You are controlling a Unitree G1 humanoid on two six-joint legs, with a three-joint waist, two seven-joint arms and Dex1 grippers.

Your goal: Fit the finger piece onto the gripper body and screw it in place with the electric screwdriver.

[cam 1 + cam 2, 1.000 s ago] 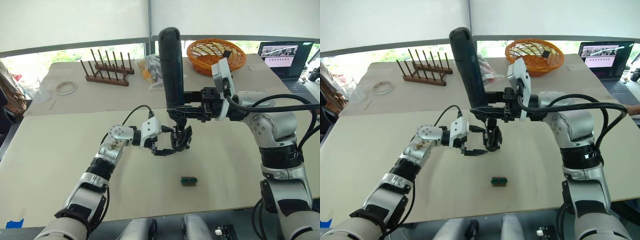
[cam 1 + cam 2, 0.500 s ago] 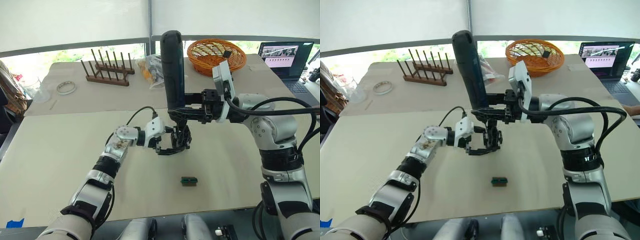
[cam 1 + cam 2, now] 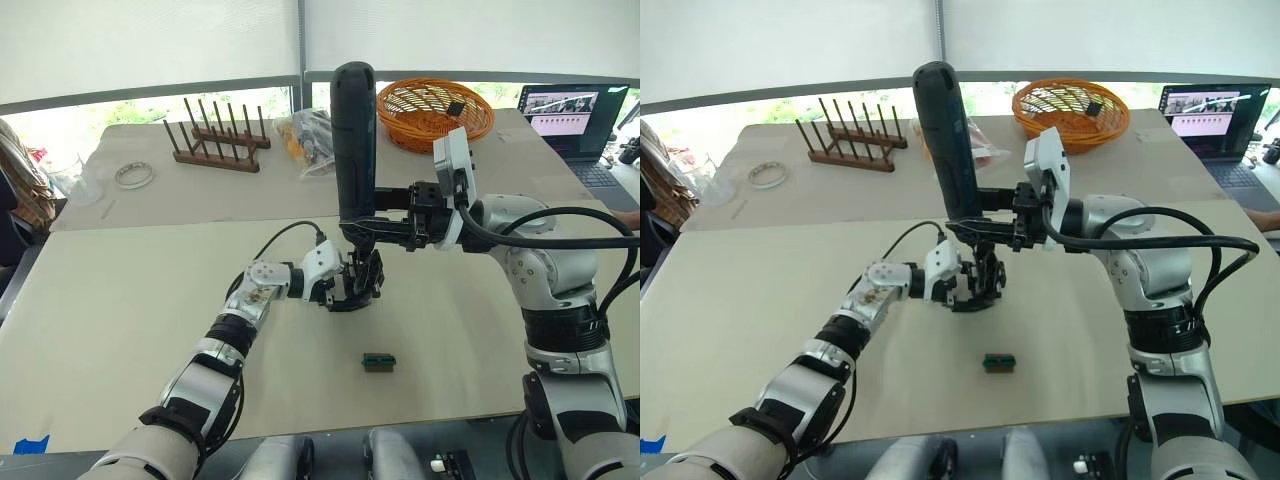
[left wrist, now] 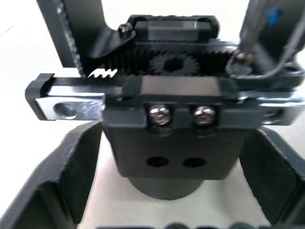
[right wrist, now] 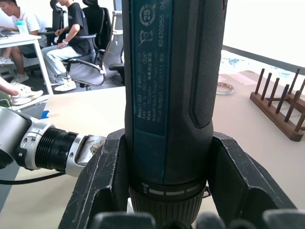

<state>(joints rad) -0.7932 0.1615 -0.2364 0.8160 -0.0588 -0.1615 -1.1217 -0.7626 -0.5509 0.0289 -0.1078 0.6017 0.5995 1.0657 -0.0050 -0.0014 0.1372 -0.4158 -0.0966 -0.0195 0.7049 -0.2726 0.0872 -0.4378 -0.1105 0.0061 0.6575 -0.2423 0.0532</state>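
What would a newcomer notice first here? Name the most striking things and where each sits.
The tall electric screwdriver stands upright at the table's middle, clamped in the right gripper with its tip down over the gripper body. The left gripper brackets that small black block from the robot's left; its fingers sit on either side of the round base. A tiny green block lies alone nearer the robot.

head stereo overlooking table point(image 3: 120, 300), wrist close-ups

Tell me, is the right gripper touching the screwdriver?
Touching. The right wrist view shows the right gripper with a finger pressed against each side of the screwdriver handle, no gap.
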